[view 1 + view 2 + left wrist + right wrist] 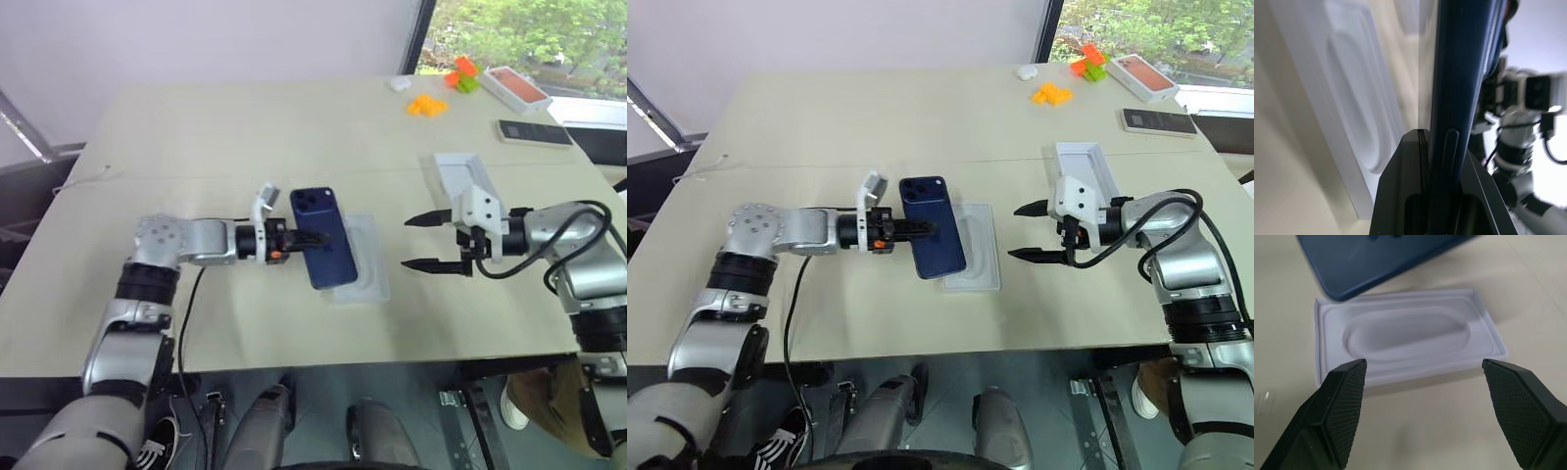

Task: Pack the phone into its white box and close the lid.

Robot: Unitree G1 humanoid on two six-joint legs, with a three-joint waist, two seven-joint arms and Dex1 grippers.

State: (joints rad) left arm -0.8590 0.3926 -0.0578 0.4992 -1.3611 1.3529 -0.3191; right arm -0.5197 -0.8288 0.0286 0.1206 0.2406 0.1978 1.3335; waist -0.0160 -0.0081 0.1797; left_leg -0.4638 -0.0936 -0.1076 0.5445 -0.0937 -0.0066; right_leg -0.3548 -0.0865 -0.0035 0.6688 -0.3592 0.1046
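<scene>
My left gripper (309, 238) is shut on one long edge of the dark navy phone (323, 250), holding it tilted well above the table. The phone's back and camera bump face up. Under the phone lies a white insert (367, 264) with an oval hollow, flat on the table. My right gripper (405, 244) is open and holds nothing. It hangs to the right of the insert and points at it. Behind the right gripper lies a shallow white cardboard tray (457, 172); I cannot tell whether it is the white box or the lid.
At the far right of the table are an orange-topped box (516, 88), a black slab (534, 132), small orange blocks (427, 105) and orange and green pieces (462, 74). The table's front edge (372, 360) runs close below both arms.
</scene>
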